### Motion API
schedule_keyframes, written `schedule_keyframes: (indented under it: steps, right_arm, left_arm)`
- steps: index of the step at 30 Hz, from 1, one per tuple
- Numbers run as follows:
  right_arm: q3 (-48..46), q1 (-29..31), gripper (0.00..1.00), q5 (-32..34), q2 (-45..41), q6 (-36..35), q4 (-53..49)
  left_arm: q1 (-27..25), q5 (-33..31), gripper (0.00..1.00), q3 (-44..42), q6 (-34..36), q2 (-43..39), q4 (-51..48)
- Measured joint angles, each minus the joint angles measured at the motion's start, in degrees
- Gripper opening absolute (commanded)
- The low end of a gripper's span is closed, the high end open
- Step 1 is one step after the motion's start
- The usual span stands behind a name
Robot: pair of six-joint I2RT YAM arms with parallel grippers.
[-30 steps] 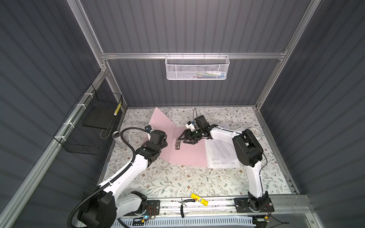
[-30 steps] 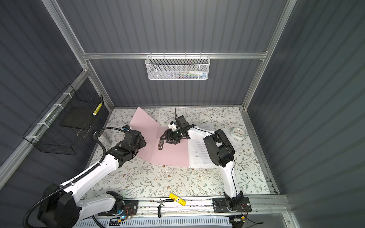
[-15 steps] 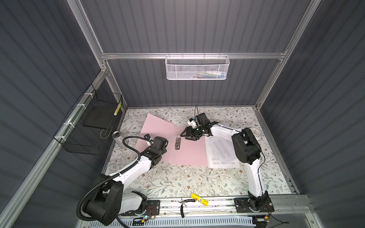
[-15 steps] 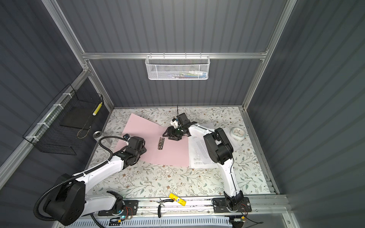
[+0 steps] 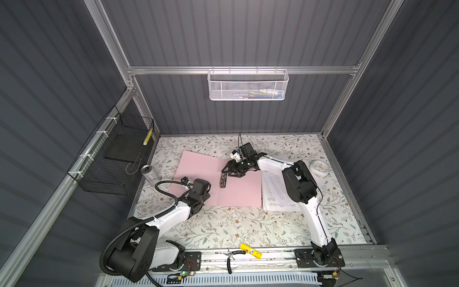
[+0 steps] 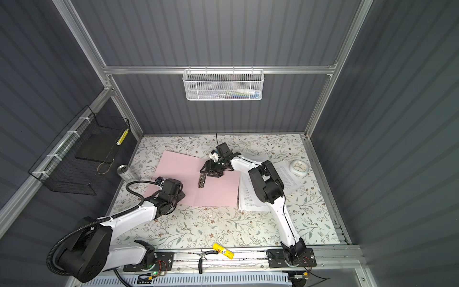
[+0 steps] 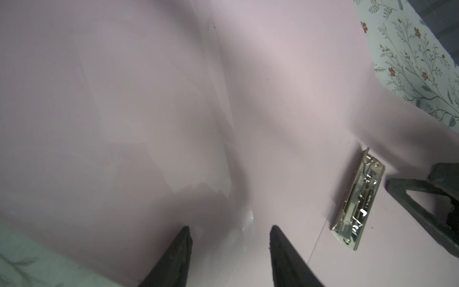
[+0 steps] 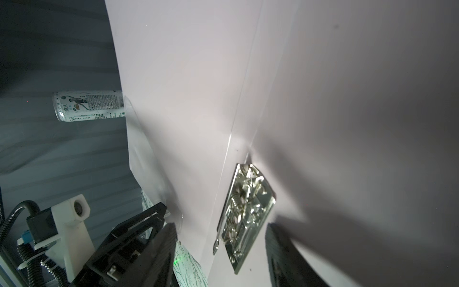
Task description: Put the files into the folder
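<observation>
Evidently, the folder [image 5: 239,192] lay opened flat on the counter [image 5: 223,223] at the centre of both top views, its 2 pink leaves spread either side of the crease. The metal clip [image 5: 223,181] sat just right of that crease. The files [image 5: 274,186] lay outside the folder, just beside its right edge and partly hidden beneath the right arm. None had entered the folder.

The right pincer [image 5: 229,173] hung close over the upper end of the clip, jaws apart and gripping nothing. In the right wrist view the clip [image 8: 246,211] showed between its 2 fingers, but contact could not be confirmed. The left pincer [image 7: 229,228] stood low over the left leaf near its lower edge, jaws likewise apart and empty. Whether its tips touched the leaf could not be told.

Assessment: the step in hand appeared to be readying the clip to receive the sheets. Done well, the right pincer would take the clip's lever squarely, not the thin leaf beneath, and lift without dragging the folder. The left pincer would best press the left leaf down, to stop the folder sliding or folding shut. The sheets were thin and would need sliding in together, edges square to the crease.
</observation>
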Motion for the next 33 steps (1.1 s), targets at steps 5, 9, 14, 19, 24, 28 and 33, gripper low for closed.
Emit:
schedule_keyframes:
  steps: [5,9,14,19,24,28,33]
  right_arm:
    - [3.4,0.3,0.6,-0.2,1.9,0.0,-1.3]
    - [6.9,0.2,0.6,-0.2,3.8,-0.3,-2.8]
    - [10.3,0.2,0.6,-0.3,6.0,-1.3,-4.4]
    - [12.8,0.5,0.6,-0.3,7.6,-2.3,-6.2]
    - [16.5,1.0,0.6,-0.7,9.8,-2.7,-8.0]
    - [17.9,1.5,0.6,-0.7,10.5,-3.1,-8.9]
    - [19.5,1.7,0.6,-0.6,10.7,-3.7,-10.5]
  left_arm:
    - [0.0,1.5,0.53,-0.7,-0.2,0.0,1.5]
    - [0.0,2.9,0.52,-1.1,-0.3,0.0,3.4]
    - [0.0,4.5,0.54,-1.4,-0.2,0.0,4.5]
    - [0.0,5.5,0.54,-1.4,-0.1,0.0,6.5]
    - [0.0,7.3,0.54,-1.6,0.0,0.3,8.9]
    - [0.0,8.4,0.54,-1.6,0.3,1.2,10.0]
    - [0.0,9.4,0.54,-1.6,0.4,2.2,10.9]
